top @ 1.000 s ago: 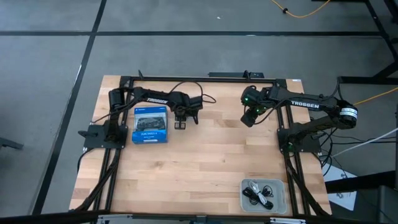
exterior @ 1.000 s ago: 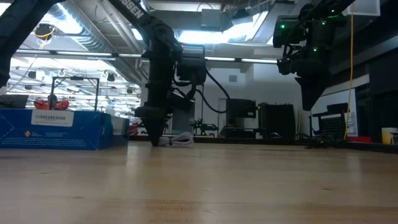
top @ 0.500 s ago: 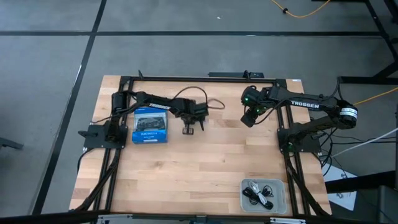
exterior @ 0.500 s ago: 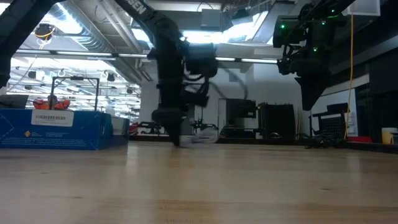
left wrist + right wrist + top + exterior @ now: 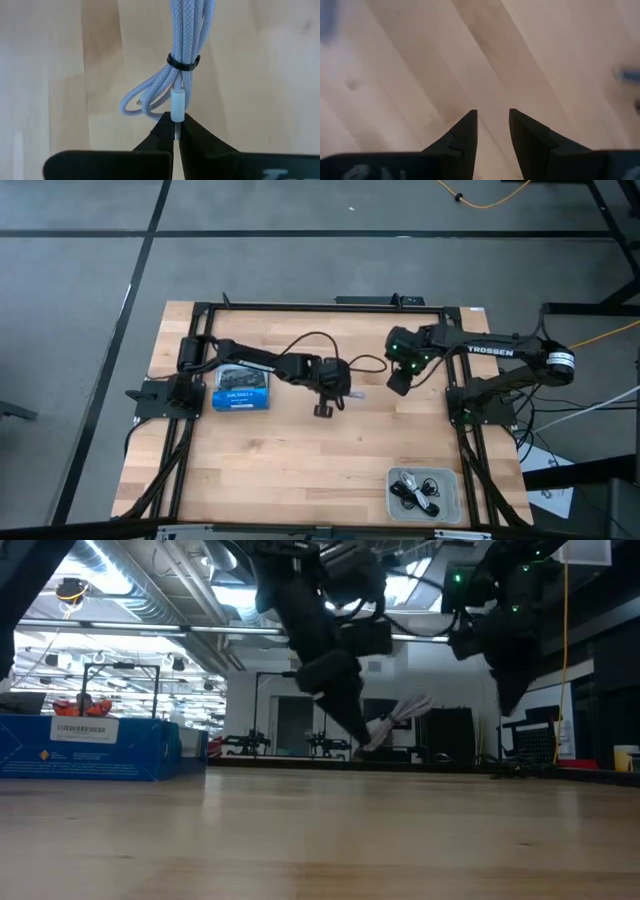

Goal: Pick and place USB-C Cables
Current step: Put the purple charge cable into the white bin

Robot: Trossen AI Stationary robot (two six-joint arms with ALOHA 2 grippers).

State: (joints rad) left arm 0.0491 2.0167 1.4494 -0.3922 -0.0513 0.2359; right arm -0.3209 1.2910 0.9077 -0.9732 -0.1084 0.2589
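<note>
A pale grey-white USB-C cable [image 5: 185, 50], bundled and bound by a black tie [image 5: 183, 62], hangs above the table's middle with my left gripper [image 5: 176, 124] shut on it. The low view shows the cable [image 5: 402, 716] clear of the wood, and the high view shows it [image 5: 355, 394] just right of my left gripper [image 5: 324, 409]. My right gripper [image 5: 492, 117] stands open and empty over bare wood at the far right [image 5: 397, 383]. Several more coiled cables lie in a tray [image 5: 452, 480]. My left gripper pinches the cable's white plug end [image 5: 177, 107] between its two fingertips [image 5: 161, 131]. The fingers slant down from the table's left and lie in line with the bundle. The bundle sticks out past the fingertips, tilted upward [image 5: 415, 706], lifted clear of the table.
A blue box [image 5: 240, 389] lies at the table's left, beside the left arm's base. The tray sits at the near right corner. Black arm wires loop over the far middle [image 5: 310, 340]. Bare wood spans the middle and near side.
My left gripper has taken hold of the pale cable, which lay on the table by the blue box. It has lifted the cable clear and carried it toward the table's right and near edges, tipping so that the bundle now points up and to the right.
</note>
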